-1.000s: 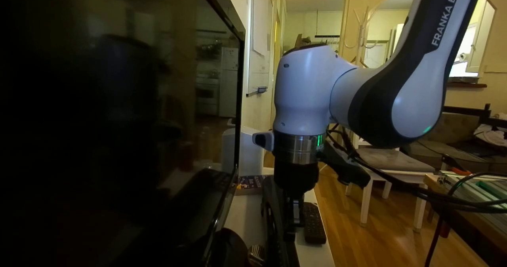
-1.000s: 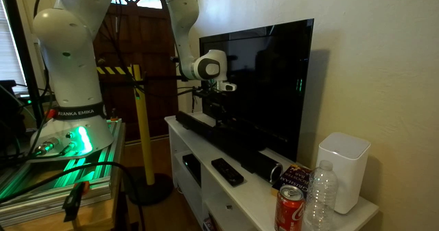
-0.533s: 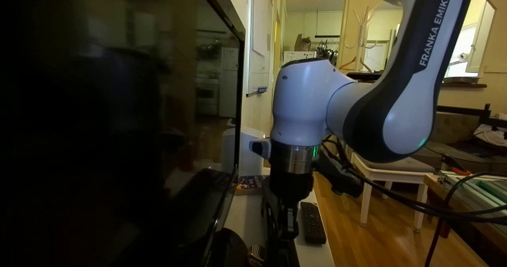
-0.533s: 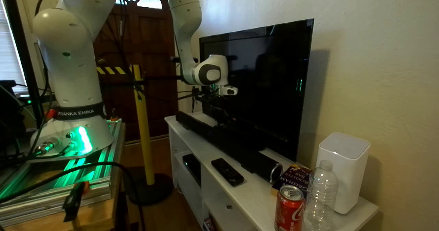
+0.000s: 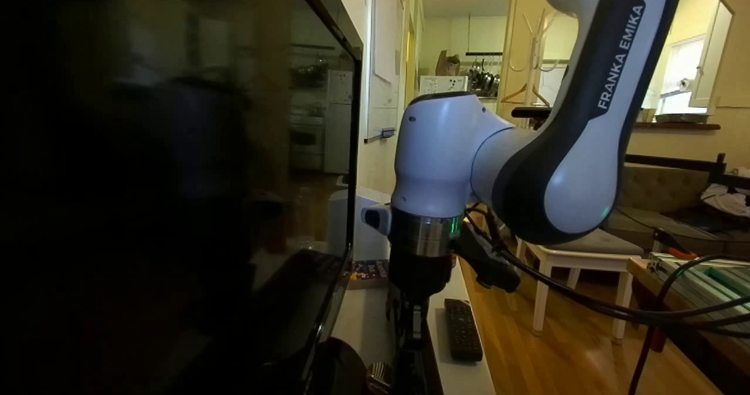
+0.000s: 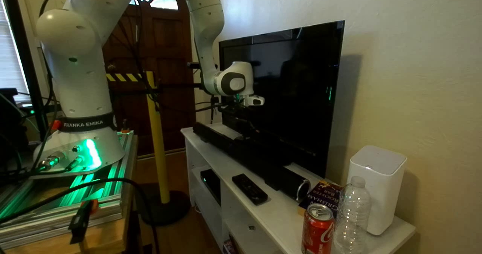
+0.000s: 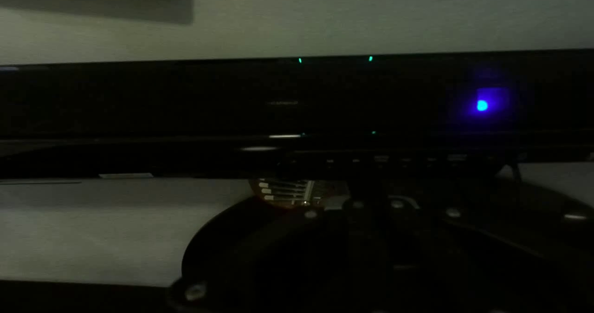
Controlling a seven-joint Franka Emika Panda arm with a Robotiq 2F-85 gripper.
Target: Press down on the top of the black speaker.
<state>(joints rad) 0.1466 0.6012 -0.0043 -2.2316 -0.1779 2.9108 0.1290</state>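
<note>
The black speaker, a long low bar, lies along the white stand in front of the TV in an exterior view (image 6: 286,178). It shows partly behind my gripper in an exterior view (image 5: 432,377) and crosses the wrist view (image 7: 185,99) with a blue light at right. My gripper (image 5: 413,351) points straight down beside the TV, over the speaker's TV-side part. In the wrist view the gripper (image 7: 367,183) comes from below, its dark fingers together at the speaker's rear edge with small button marks. It holds nothing visible. Whether the tips touch the speaker is too dark to tell.
The large TV (image 6: 286,88) stands close behind the speaker. A black remote (image 6: 249,188) lies in front on the white stand (image 6: 278,218). A book (image 6: 324,195), red can (image 6: 318,227), clear bottle (image 6: 353,216) and white box (image 6: 376,190) stand at one end. A thumb piano (image 7: 287,194) lies behind the speaker.
The arm has lowered and shifted toward the TV, bringing the gripper down and away from the remote. Over the last half second it mainly moved toward the TV. The other things have not moved.
</note>
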